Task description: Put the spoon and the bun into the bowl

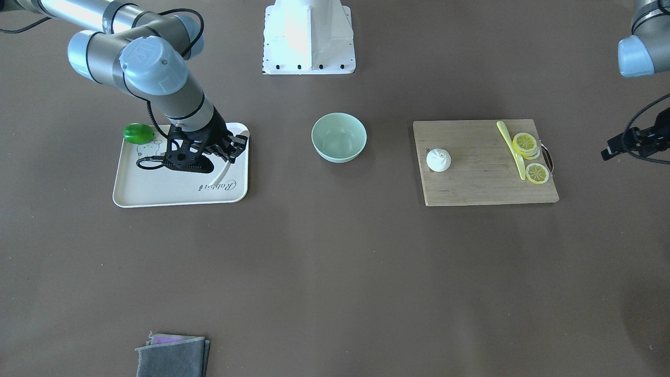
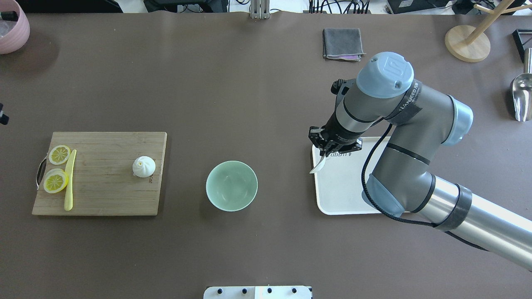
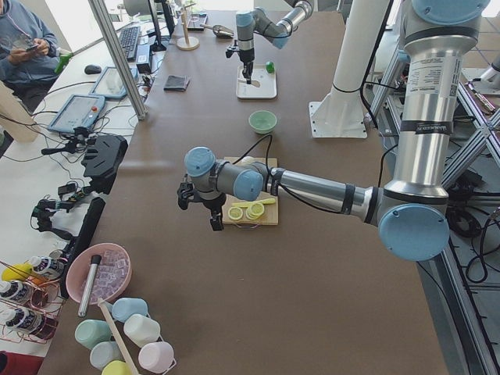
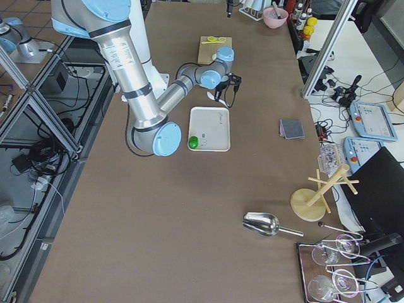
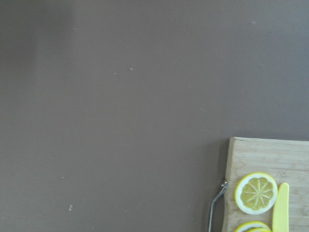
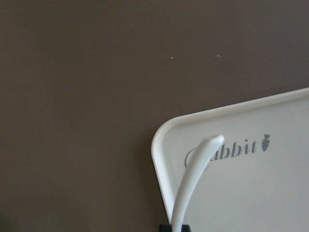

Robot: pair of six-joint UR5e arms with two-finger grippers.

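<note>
My right gripper (image 2: 328, 153) is shut on the handle of the white spoon (image 2: 318, 166) and holds it tilted over the far left corner of the cream tray (image 2: 345, 199). In the right wrist view the spoon (image 6: 193, 179) rises from the jaws over the tray corner (image 6: 161, 140). The mint-green bowl (image 2: 231, 185) stands empty at mid-table, apart from both arms. The white bun (image 2: 144, 166) sits on the wooden cutting board (image 2: 104, 199). My left gripper (image 1: 610, 152) hovers beyond the board's outer end; it is open.
A pale-yellow knife (image 2: 69, 178) and lemon slices (image 2: 56, 181) lie at the board's left end. A green fruit (image 1: 138, 133) sits on the tray's corner. A folded grey cloth (image 2: 342, 43) lies at the far side. The robot's white base (image 1: 309, 36) stands on the near side of the bowl.
</note>
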